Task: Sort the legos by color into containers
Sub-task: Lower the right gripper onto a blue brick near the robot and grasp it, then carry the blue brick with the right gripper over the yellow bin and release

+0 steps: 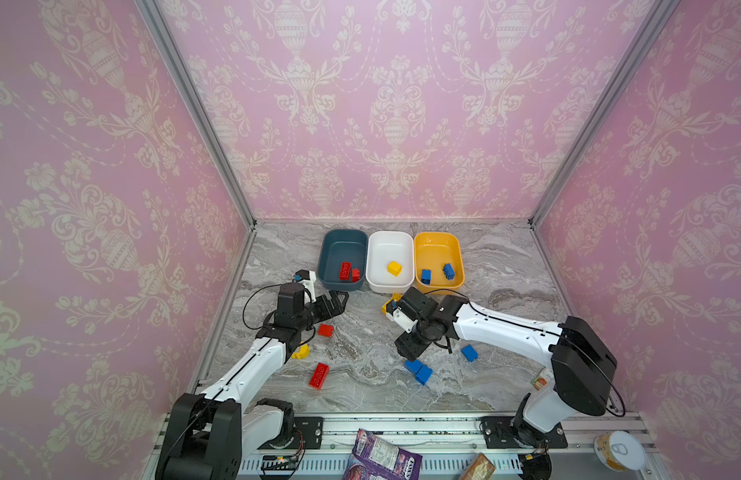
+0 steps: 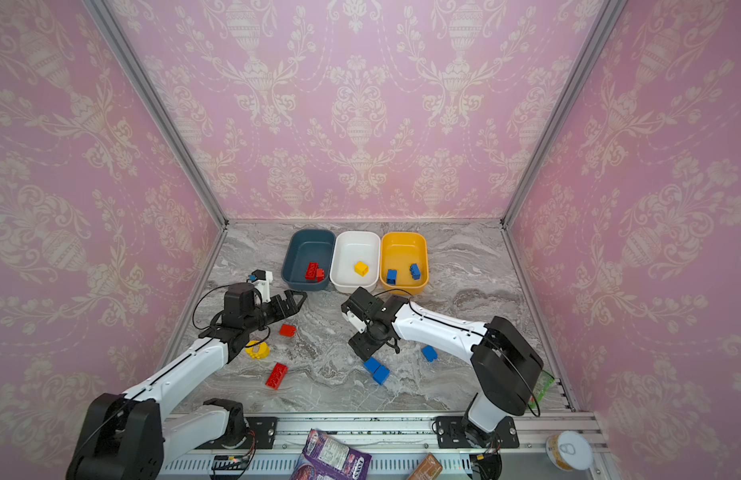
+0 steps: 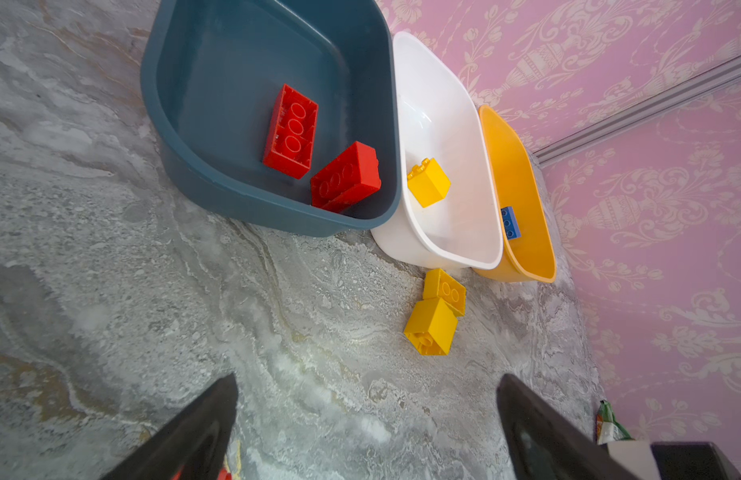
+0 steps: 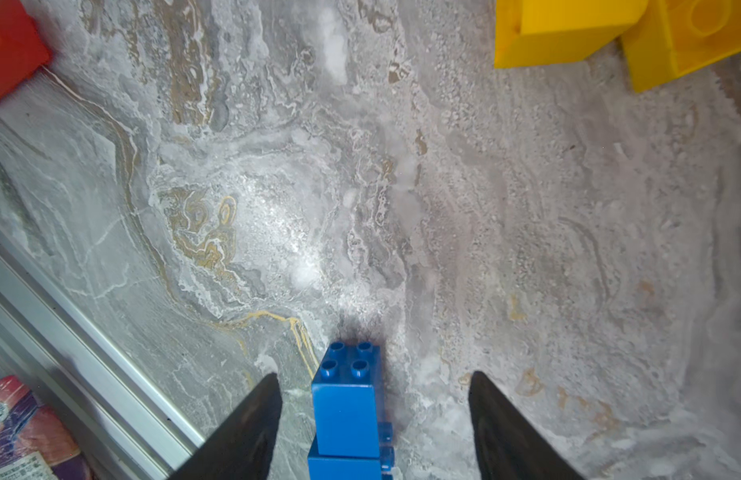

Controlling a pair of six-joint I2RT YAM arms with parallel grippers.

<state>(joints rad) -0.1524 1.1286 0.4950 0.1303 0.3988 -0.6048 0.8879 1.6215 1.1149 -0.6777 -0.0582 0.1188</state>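
Note:
Three containers stand side by side at the back: a teal tub (image 1: 332, 248) with two red legos (image 1: 346, 270), a white tub (image 1: 391, 244) with a yellow lego (image 1: 394, 268), and a yellow-orange tub (image 1: 438, 244) with two blue legos (image 1: 426, 276). My right gripper (image 4: 375, 378) is open and points down at a joined pair of blue bricks (image 4: 345, 415) that lies below its fingers, untouched. My left gripper (image 3: 368, 386) is open and empty, in front of the teal tub (image 3: 235, 187). Loose on the table are red bricks (image 1: 326, 330), a yellow round piece (image 2: 257, 350), two yellow bricks (image 3: 435, 316) and a blue brick (image 1: 469, 353).
A long red brick (image 1: 318, 375) lies near the left arm. A purple snack packet (image 1: 381, 455) and a tin can (image 1: 620, 451) sit on the front rail. A small packet (image 1: 542, 378) lies by the right arm. Pink walls close in three sides.

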